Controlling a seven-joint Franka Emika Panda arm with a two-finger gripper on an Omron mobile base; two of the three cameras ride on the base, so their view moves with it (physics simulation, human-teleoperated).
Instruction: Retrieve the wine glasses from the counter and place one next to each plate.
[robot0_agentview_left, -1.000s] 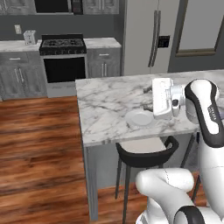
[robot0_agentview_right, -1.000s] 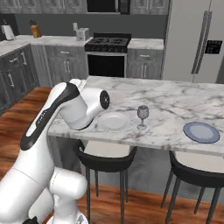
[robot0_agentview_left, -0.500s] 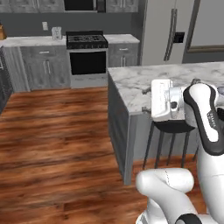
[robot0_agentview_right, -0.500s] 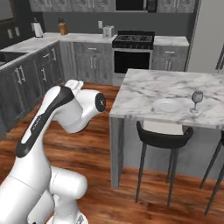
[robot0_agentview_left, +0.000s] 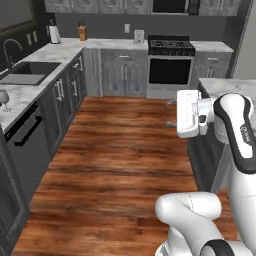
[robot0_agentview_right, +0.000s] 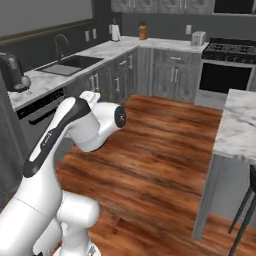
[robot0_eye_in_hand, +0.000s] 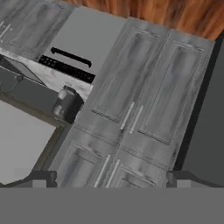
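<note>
reaching level over the wood floor (robot0_agentview_left: 115, 150), the tool (robot0_eye_in_hand: 112, 177) stands apart, empty, facing grey cabinets (robot0_eye_in_hand: 131, 109).

Your arm (robot0_agentview_left: 235, 135) rises from the lower right of the left base view, bends at a rounded elbow high up, and reaches leftward, ending in a white hand held level above the floor. In the right base view the same arm (robot0_agentview_right: 60, 135) climbs from the lower left and folds forward at its dark joint. Your gripper (robot0_eye_in_hand: 112, 177) shows in the hand view with its two dark fingertips (robot0_eye_in_hand: 41, 177) set wide apart, jaws spread fully and holding nothing between them.
</note>
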